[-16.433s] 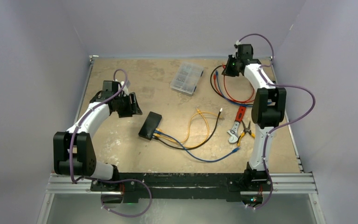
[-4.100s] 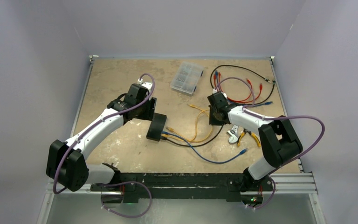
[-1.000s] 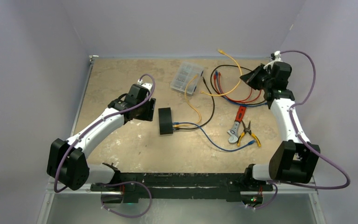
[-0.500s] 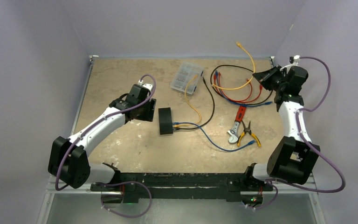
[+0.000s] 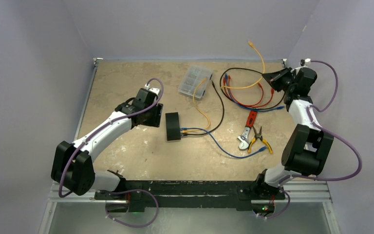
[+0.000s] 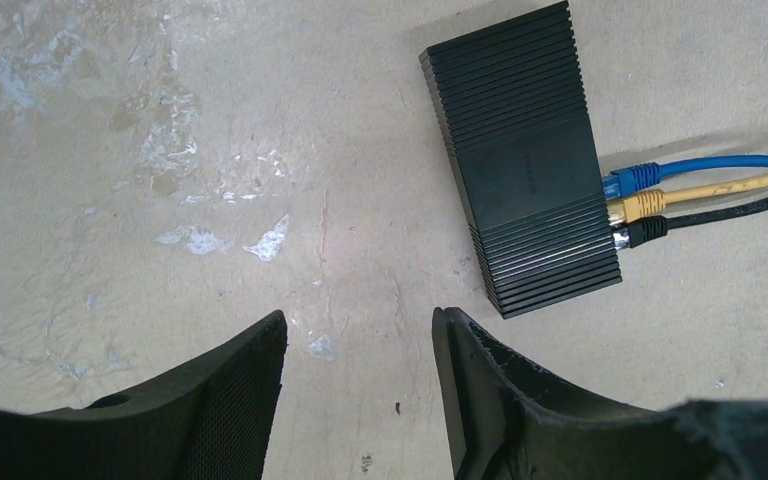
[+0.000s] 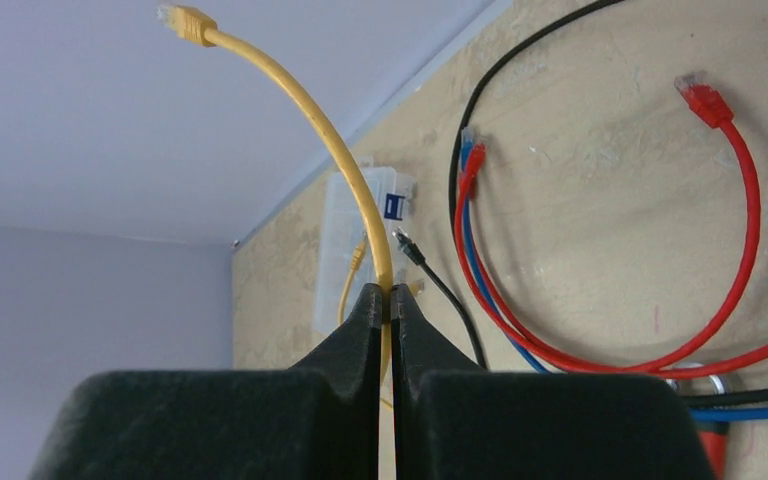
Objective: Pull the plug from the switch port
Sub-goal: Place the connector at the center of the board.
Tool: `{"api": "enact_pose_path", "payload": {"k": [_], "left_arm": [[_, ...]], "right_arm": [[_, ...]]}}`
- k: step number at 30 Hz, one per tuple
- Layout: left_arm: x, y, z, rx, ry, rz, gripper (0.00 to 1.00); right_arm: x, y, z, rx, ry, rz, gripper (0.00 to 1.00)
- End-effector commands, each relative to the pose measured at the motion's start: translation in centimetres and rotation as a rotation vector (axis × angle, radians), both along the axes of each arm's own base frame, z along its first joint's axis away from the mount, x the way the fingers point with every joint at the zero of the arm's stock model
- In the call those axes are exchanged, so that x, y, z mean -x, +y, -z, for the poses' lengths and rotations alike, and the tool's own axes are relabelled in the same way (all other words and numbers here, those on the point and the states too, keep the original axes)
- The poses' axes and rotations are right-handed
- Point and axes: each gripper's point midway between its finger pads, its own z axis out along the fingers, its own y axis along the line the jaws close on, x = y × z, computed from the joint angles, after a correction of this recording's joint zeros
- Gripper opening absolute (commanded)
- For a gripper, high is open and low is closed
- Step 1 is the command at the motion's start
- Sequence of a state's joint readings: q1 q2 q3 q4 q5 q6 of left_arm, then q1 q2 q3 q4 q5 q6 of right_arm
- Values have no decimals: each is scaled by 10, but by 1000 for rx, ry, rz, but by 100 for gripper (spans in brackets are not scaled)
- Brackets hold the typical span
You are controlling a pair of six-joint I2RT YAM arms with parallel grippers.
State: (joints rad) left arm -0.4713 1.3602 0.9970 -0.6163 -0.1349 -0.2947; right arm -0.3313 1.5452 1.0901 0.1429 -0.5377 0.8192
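Beige, scuffed worktop (image 5: 126, 87) sits between pale lilac walls, with the black network switch (image 5: 173, 126) near its middle, its ribbed top facing up. Three plugs sit side by side in its sockets on the side away from the left arm: blue (image 6: 632, 179), yellow (image 6: 640, 205) and black (image 6: 646, 231).

Just beside the switch, apart from it, the left end effector (image 6: 358, 325) hangs above bare worktop with its fingers partly spread and nothing between them.

At the far right corner, the right end effector (image 7: 390, 290) is raised, its fingertips pinched tight on a yellow patch cable (image 7: 300, 100). That cable arcs upward from the grip, and its free plug (image 5: 249, 44) hangs in the air against the back wall.

Red (image 7: 750, 250), blue and black cables lie looped on the worktop below the right end effector. A clear compartment case (image 5: 195, 82) rests at the far middle, and an adjustable wrench (image 5: 246, 131) and yellow-handled pliers (image 5: 259, 139) lie right of the switch.
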Motion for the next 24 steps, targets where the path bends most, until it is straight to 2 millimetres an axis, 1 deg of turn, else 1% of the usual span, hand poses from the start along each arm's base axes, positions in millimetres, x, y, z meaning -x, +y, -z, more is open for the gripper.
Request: {"api": "enact_pose_path", "payload": {"k": [1, 5, 12, 14, 16, 19, 24], "left_arm": [[-10, 0, -9, 2, -35, -12, 55], [-10, 0, -8, -1, -32, -13, 55], [-10, 1, -8, -6, -32, -15, 55], [-9, 1, -8, -6, -31, -15, 55], [-10, 2, -9, -8, -33, -16, 55], [-10, 2, -9, -9, -33, -18, 55], [-10, 1, -9, -6, -33, -15, 55]], "right_arm": [[-18, -12, -49, 2, -153, 51, 0], [-27, -17, -42, -50, -154, 89, 0], [-46, -25, -41, -106, -179, 121, 0], [-49, -31, -39, -106, -170, 148, 0], [-49, -35, -31, -104, -151, 179, 0], [-46, -41, -14, -103, -118, 214, 0], [-47, -42, 15, -99, -57, 202, 0]]}}
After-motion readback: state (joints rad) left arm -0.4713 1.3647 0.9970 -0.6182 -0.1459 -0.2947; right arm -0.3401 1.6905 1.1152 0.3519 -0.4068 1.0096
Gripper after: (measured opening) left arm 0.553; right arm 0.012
